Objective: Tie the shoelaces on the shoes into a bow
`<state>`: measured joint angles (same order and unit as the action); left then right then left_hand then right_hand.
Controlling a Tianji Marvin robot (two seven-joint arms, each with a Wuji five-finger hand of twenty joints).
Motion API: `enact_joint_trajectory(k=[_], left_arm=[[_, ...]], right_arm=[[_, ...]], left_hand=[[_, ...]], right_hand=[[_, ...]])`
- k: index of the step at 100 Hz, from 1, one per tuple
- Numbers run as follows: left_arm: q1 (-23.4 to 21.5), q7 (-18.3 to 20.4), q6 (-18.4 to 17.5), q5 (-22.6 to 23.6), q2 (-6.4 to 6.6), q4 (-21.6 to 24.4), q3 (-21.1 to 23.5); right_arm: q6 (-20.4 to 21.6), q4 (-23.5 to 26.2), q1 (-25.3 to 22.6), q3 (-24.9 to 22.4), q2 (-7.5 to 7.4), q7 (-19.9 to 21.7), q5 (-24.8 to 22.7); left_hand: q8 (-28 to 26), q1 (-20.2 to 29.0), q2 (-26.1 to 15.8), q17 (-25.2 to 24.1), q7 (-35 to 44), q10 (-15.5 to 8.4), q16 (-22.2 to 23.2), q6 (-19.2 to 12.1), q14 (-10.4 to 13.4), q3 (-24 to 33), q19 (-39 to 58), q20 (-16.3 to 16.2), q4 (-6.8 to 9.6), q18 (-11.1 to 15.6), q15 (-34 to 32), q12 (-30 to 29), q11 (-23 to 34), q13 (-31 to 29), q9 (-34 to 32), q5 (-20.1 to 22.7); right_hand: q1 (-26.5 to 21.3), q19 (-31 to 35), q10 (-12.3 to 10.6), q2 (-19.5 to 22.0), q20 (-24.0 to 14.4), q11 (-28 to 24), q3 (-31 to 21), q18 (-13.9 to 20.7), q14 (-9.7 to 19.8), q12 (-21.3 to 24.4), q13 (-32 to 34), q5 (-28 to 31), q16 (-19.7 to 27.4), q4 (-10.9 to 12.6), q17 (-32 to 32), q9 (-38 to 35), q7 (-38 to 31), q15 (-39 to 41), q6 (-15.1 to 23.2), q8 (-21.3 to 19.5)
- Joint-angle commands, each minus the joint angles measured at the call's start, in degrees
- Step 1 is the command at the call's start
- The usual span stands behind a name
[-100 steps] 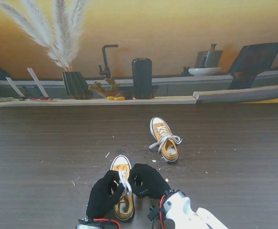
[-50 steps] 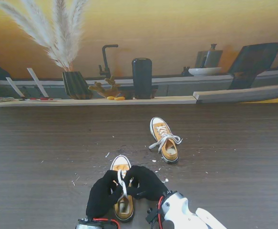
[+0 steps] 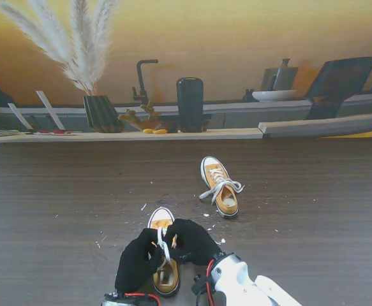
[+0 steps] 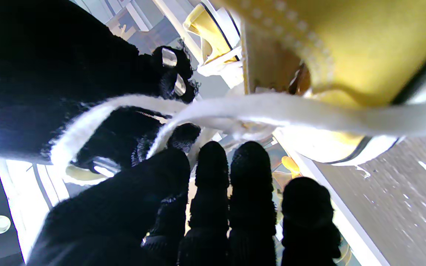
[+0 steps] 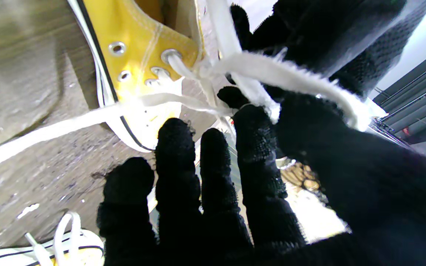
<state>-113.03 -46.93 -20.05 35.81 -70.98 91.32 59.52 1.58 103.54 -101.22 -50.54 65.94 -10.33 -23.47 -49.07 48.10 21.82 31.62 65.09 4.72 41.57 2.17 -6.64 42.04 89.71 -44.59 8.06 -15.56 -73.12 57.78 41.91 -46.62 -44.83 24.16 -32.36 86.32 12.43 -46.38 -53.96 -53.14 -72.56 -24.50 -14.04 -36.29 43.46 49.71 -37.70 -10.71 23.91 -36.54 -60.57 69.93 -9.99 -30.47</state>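
Note:
A yellow shoe (image 3: 163, 224) with a white toe cap lies close to me, toe pointing away. Both black-gloved hands meet over its middle. My left hand (image 3: 138, 260) pinches a loop of the white shoelace (image 3: 163, 243) between thumb and fingers; the loop (image 4: 98, 114) shows in the left wrist view. My right hand (image 3: 191, 241) grips the lace beside it, and a strand (image 5: 279, 75) lies across its thumb and index finger. The lace runs from the shoe's eyelets (image 5: 168, 55). A second yellow shoe (image 3: 221, 187) lies farther from me to the right, its lace (image 3: 219, 189) in loops.
White crumbs (image 3: 143, 206) dot the dark wooden table (image 3: 58, 191) around the near shoe. A shelf along the far edge carries a vase of pampas grass (image 3: 100, 112), a black cylinder (image 3: 190, 103), a black faucet (image 3: 142, 80) and a bowl (image 3: 274, 95).
My right hand has shifted left and closed in on my left hand above the near shoe. The lace between them now stands more upright. The far shoe has not moved.

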Motion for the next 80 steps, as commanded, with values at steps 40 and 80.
enact_joint_trajectory(k=[40, 80], left_arm=[[0.74, -0.30, 0.29, 1.25, -0.27, 0.08, -1.54], [0.73, -0.97, -1.69, 0.65, -0.69, 0.19, -2.26]], right_arm=[[0.10, -0.20, 0.03, 1.00, 0.04, 1.08, -0.43], [-5.00, -2.06, 2.37, 3.85, 0.61, -1.20, -4.31]], left_hand=[[1.41, -2.82, 0.68, 1.12, 0.43, -0.83, 0.65, -5.87, 0.65, -4.30, 1.10, -0.55, -4.04, -1.05, -0.51, 0.27, -0.41, -0.98, -0.78, 0.21], [2.82, -2.43, 0.90, 1.51, 0.23, -0.72, 0.55, -5.81, 0.60, -4.61, 1.39, -0.28, -4.47, -1.12, -0.78, 0.25, -0.01, -1.38, -1.24, 0.72]], right_hand=[[5.52, 0.01, 0.72, 4.16, -0.69, 2.14, 8.12, -1.64, -0.35, 2.88, -0.16, 3.22, -0.33, 2.77, 0.27, 0.80, 17.92, -0.74, 0.03, 2.49], [4.53, 0.11, 0.09, -0.55, -0.84, -0.59, 9.52, -2.26, 0.02, 1.65, 0.65, -1.97, -0.16, -0.31, 1.83, 1.07, 10.93, -1.04, 2.91, -8.58]])
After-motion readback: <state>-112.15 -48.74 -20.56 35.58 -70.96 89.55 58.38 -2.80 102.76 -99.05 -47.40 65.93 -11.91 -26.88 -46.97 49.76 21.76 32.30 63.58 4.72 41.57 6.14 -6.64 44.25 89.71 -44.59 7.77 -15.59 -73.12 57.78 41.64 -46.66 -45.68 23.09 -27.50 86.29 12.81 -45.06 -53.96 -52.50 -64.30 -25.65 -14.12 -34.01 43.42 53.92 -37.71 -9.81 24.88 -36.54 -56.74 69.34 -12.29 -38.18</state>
